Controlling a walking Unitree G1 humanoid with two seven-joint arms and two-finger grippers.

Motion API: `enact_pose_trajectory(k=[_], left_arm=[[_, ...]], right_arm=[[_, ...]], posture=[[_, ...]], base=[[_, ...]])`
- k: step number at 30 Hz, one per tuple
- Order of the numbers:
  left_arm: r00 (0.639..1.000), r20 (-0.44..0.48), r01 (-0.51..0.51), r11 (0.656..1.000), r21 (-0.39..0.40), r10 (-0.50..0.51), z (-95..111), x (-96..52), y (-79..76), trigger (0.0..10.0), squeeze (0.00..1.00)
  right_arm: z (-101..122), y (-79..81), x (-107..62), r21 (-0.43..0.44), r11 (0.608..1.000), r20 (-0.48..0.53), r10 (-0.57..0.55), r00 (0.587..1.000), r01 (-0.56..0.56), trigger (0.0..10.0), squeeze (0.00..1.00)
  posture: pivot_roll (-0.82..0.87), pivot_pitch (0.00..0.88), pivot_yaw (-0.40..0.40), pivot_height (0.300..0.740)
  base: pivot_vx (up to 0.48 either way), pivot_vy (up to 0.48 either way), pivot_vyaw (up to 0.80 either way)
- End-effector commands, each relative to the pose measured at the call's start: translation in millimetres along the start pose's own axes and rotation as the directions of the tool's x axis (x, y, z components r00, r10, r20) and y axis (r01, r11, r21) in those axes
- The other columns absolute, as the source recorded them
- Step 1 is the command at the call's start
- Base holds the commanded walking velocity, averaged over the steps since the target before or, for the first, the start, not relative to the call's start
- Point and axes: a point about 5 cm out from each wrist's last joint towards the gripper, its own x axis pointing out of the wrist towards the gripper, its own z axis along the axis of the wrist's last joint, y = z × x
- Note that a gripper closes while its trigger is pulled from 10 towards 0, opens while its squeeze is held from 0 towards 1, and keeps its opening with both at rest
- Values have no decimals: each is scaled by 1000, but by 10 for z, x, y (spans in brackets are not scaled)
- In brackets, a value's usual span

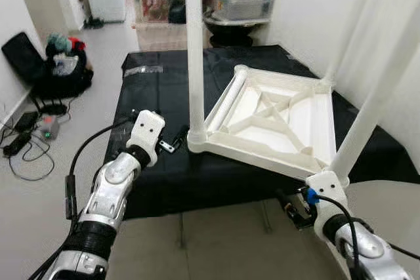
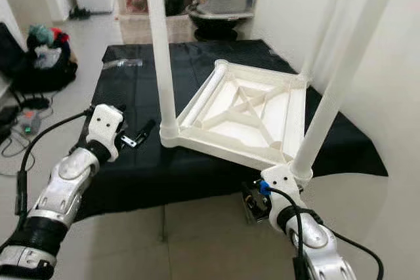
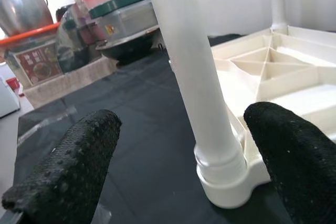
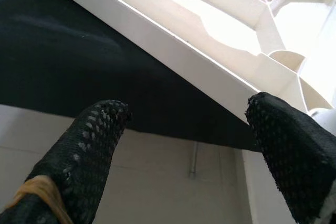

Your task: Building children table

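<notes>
Your left tool (image 3: 173, 182) stands open, empty, the upturned tabletop's (image 1: 275, 119) near leg (image 1: 195, 50) just ahead between its fingers; light, stiff, slippery plastic, so grip low near the socket.

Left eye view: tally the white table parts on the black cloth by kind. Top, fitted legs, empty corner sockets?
Table top: 1
Fitted legs: 3
Empty corner socket: 1
Total: 5
</notes>
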Motion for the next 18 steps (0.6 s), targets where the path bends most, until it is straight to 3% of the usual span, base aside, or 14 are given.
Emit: enact_pose_trajectory(k=[1, 3, 4, 8, 13, 18], left_arm=[[1000, -13, -26, 1000, -16, 26, -12, -6, 49, 10000, 0], [1000, -13, -28, 999, -17, 28, -13, -7, 54, 10000, 0], [999, -14, -31, 999, -19, 31, -15, -7, 56, 10000, 0], [999, -14, -32, 999, -20, 31, -15, -7, 57, 10000, 0], [999, -10, -35, 999, -17, 34, 0, 7, 64, 10000, 0], [999, -11, -40, 999, -15, 40, -8, -3, 67, 10000, 0]], right_arm=[[-62, -46, 58, 50, 999, -59, -15, 998, 18, 10000, 0], [-74, -60, 71, 63, 998, -70, -20, 997, 25, 10000, 0], [-127, -76, 105, 137, 990, -117, -20, 993, 36, 10000, 0], [-147, -70, 117, 166, 985, -135, -13, 991, 35, 10000, 0], [-320, 88, 166, 354, 934, -249, 132, 960, -36, 10000, 0], [-353, 66, 146, 339, 940, -267, 141, 953, -44, 10000, 0]], posture=[[10, 0, -49, 740], [10, 0, -49, 740], [11, 0, -51, 740], [11, 0, -51, 740], [20, 0, -59, 740], [21, 0, -61, 740]], base=[[394, 0, 0], [394, 0, 0], [394, 0, 0], [397, 0, 0], [209, 0, 0], [0, 0, 0]])
